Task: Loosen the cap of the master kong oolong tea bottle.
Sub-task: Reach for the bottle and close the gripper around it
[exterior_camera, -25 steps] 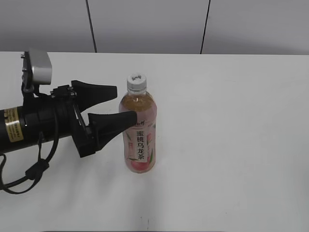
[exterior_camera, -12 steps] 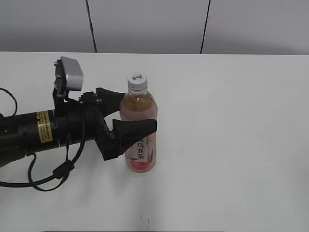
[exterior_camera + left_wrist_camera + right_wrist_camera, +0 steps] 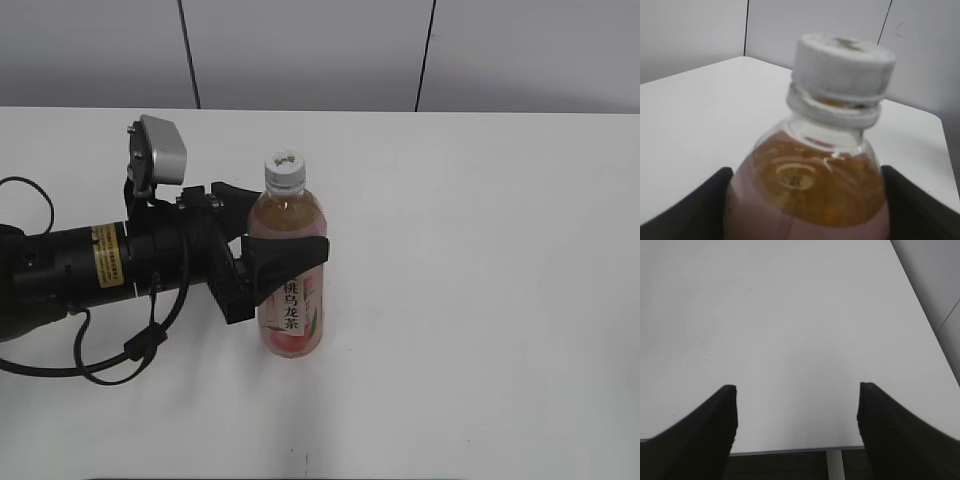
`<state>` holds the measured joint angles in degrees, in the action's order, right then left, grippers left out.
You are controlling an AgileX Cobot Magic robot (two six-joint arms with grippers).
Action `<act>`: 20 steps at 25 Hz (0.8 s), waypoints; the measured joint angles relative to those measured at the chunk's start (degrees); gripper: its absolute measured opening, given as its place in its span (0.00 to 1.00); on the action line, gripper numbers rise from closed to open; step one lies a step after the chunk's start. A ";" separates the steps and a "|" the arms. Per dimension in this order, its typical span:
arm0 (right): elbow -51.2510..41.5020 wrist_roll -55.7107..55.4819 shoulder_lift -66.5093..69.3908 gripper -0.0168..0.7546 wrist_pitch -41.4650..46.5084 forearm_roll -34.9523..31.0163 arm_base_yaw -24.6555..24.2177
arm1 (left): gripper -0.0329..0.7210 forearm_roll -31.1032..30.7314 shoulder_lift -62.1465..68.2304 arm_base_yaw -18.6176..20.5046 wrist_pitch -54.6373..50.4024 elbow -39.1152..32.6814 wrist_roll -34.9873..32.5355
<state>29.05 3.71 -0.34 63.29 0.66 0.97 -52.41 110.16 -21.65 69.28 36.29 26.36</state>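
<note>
The master kong oolong tea bottle [image 3: 290, 312] stands upright near the middle of the white table [image 3: 480, 250], with amber-pink tea and a pink peach label. Its white ribbed cap [image 3: 284, 168] is on the neck and has a dark mark on top. My left gripper [image 3: 290, 224] comes in from the left and is shut on the bottle's shoulder, one finger in front and one behind. In the left wrist view the bottle [image 3: 810, 192] fills the space between the two fingers [image 3: 805, 172], with the cap [image 3: 842, 65] above them. My right gripper [image 3: 797, 390] is open and empty over bare table.
The left arm's black body and cable [image 3: 80, 270] lie across the table's left side. The right wrist view shows the table's edge [image 3: 790, 449] just under the right gripper. A grey panelled wall [image 3: 320, 50] stands behind the table.
My left gripper has moved right until its fingers straddle the bottle, and the fingers have closed in on the bottle's shoulder. The bottle stays upright in place.
</note>
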 joint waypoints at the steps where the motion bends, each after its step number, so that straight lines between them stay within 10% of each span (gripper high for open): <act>1: 0.00 0.00 0.00 0.75 0.00 0.00 0.00 | 0.69 0.00 0.00 0.00 0.00 0.00 0.00; 20: 0.00 0.00 0.00 0.75 0.00 0.00 0.00 | 0.66 -0.06 0.00 0.00 0.00 0.00 0.00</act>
<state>29.05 3.71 -0.34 63.29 0.66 0.97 -52.48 110.16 -21.65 69.28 36.29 26.36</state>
